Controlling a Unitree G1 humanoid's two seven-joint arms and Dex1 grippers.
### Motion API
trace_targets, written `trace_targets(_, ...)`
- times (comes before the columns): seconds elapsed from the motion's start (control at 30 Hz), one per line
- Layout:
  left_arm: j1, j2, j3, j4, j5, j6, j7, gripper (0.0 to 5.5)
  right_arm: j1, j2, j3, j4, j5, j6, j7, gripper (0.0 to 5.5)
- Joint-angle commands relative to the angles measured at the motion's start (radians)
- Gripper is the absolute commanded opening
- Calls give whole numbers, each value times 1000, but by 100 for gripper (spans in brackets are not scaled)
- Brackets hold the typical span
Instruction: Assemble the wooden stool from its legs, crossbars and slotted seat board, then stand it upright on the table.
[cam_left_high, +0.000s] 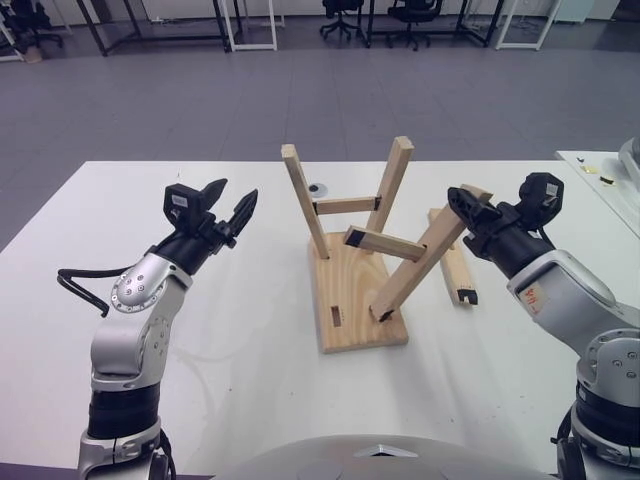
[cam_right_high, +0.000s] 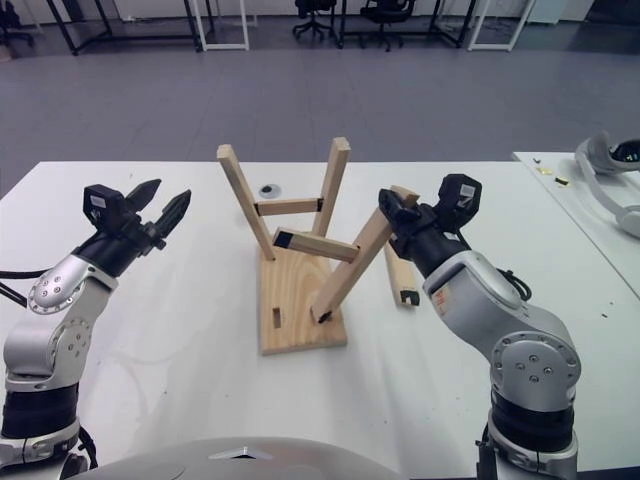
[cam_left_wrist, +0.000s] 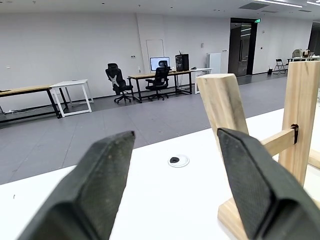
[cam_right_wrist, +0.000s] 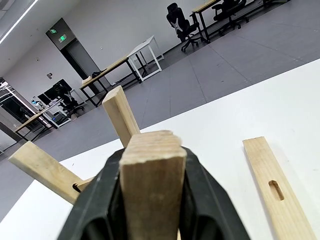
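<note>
On the desk (cam_left_high: 200, 330) the seat board (cam_left_high: 352, 305) holds two legs (cam_left_high: 304, 200), the right pincer (cam_left_high: 465, 205) pinches a third leg (cam_left_high: 420, 262) leaning into its slot, and the left pincer (cam_left_high: 237, 192) hovers spread.

The pale wooden seat board (cam_left_high: 358, 332) lies flat on the table (cam_left_high: 200, 330), with an empty slot (cam_left_high: 335, 316) near its left edge. From its far end the left leg (cam_left_high: 303, 200) and the right leg (cam_left_high: 390, 185) rise and splay apart, joined by a short crossbar (cam_left_high: 345, 206). A second crossbar (cam_left_high: 385, 243) with a dark end sits lower and runs to a third leg (cam_left_high: 415, 267), which leans steeply from the board's near right corner, its top clamped in the right gripper (cam_left_high: 462, 205). A fourth leg (cam_left_high: 458, 270), slotted, lies flat on the table just right of the board.
</note>
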Motion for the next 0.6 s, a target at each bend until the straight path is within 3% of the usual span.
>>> trace_targets(0.03,-9,9,-8,13,17,-13,-12,303,19,-48,3,-12,-56,7,-4,103)
trace_targets(0.33,-10,10,-17,16,25,-15,-20,303,28,-42,64,-63,-75,-7,-58,103)
trace_targets(0.6,-15,18,-15,20,24,-11,-24,303,425,-5,278,-41,-672,-301,413,103)
